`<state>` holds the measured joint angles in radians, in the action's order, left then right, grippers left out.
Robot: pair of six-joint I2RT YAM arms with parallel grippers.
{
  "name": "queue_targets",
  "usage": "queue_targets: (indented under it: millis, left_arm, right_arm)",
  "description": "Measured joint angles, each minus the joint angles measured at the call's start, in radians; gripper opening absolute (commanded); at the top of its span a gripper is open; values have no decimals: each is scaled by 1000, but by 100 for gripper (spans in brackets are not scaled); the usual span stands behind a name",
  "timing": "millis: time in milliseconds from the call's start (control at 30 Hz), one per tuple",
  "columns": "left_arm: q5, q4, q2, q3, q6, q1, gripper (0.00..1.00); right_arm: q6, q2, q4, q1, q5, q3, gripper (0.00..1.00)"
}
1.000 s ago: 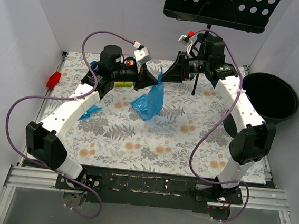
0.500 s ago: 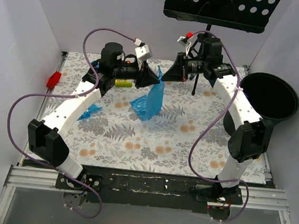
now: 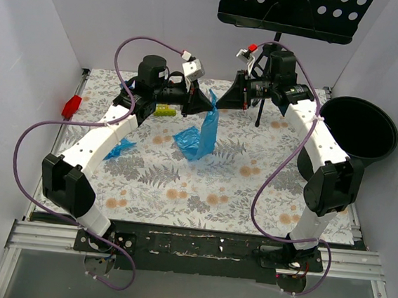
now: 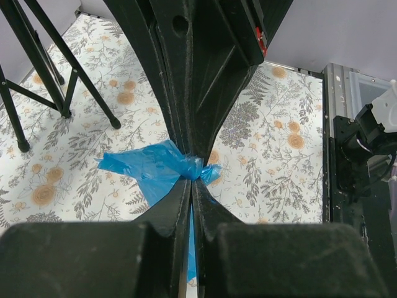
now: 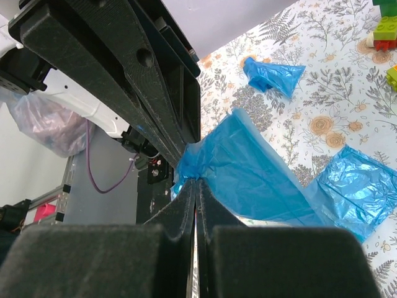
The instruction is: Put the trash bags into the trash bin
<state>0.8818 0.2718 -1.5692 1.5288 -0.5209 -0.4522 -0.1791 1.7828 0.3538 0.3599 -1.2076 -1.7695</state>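
The right pincer (image 3: 220,101) has closed beside the left pincer (image 3: 209,106); both now pinch the hanging trash bag (image 3: 202,135), upper centre.

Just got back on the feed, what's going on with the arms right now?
Both arms meet over the back of the table. The left end effector and right end effector are each shut on the top of one blue trash bag, which hangs between them. A smaller blue bag lies beside the left arm. The trash bin stands at the right; all three bags are outside it.
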Motion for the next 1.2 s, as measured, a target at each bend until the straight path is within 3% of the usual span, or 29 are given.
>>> queue_targets:
  millis: [33, 100, 167, 233, 367, 733, 900, 1100, 1200]
  left_arm:
    - [1, 2, 0, 0, 0, 0, 0]
    - [2, 6, 0, 0, 2, 0, 0]
    - [3, 8, 0, 0, 9, -1, 0]
    - [2, 15, 0, 0, 26, -1, 0]
    - [2, 26, 0, 0, 60, -1, 0]
    - [3, 43, 0, 0, 87, -1, 0]
    - [3, 43, 0, 0, 87, -1, 0]
    - [2, 43, 0, 0, 87, -2, 0]
    - [2, 43, 0, 0, 87, -2, 0]
  right_arm:
    - [5, -1, 6, 0, 0, 0, 1]
    - [18, -2, 18, 0, 0, 0, 31]
    - [24, -4, 26, -1, 1, 0, 49]
    - [23, -6, 33, -4, 3, -2, 54]
    - [25, -6, 42, -3, 17, -33, 56]
    - [-7, -5, 39, 7, 82, -67, 49]
    - [-24, 0, 37, 8, 95, -67, 35]
    - [-37, 10, 31, 8, 100, -67, 1]
    - [-45, 10, 30, 8, 100, -67, 1]
